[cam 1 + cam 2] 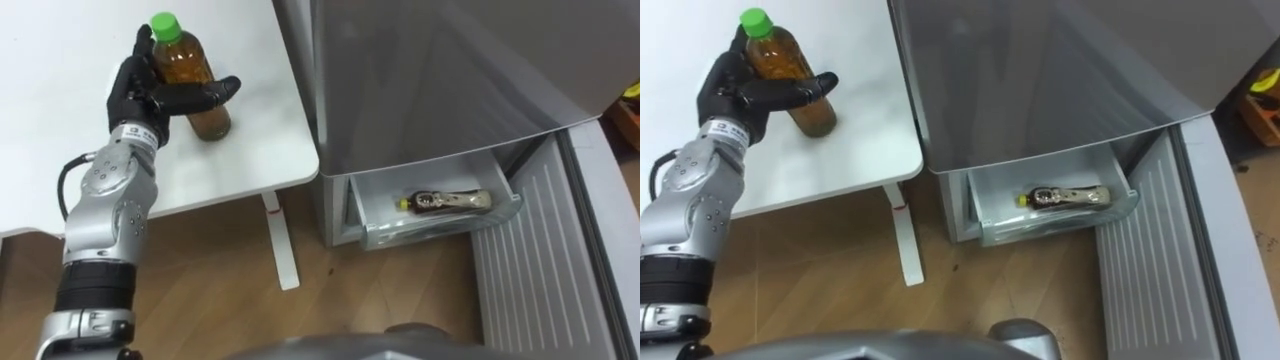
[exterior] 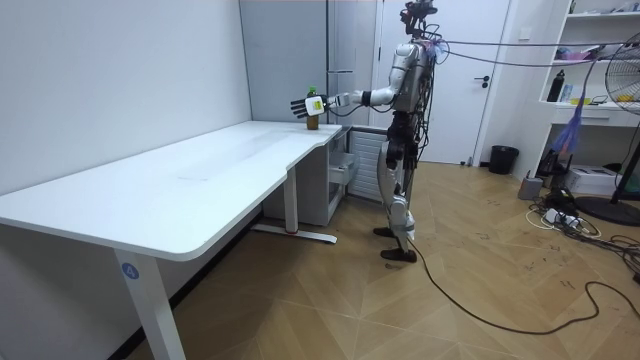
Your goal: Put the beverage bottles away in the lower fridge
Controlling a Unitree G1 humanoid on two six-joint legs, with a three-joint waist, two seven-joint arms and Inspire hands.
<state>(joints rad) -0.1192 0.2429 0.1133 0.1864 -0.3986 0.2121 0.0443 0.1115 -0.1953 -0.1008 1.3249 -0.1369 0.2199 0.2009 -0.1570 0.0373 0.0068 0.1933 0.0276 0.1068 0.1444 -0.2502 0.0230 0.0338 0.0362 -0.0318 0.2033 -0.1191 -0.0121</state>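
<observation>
A bottle of brown tea with a green cap stands upright near the right edge of the white table. My left hand is at the bottle, thumb lying across its front and straight fingers up behind it, not curled tight. In the room view I stand by the table's far end with the left arm stretched out to the bottle. The grey fridge stands to the right of the table. Its lower drawer is pulled out, and another drink bottle lies on its side in it.
The lower fridge door, ribbed on the inside, hangs open at the right. The table's white leg stands on the wooden floor between the table and the fridge. The room view has a fan and shelves at its right.
</observation>
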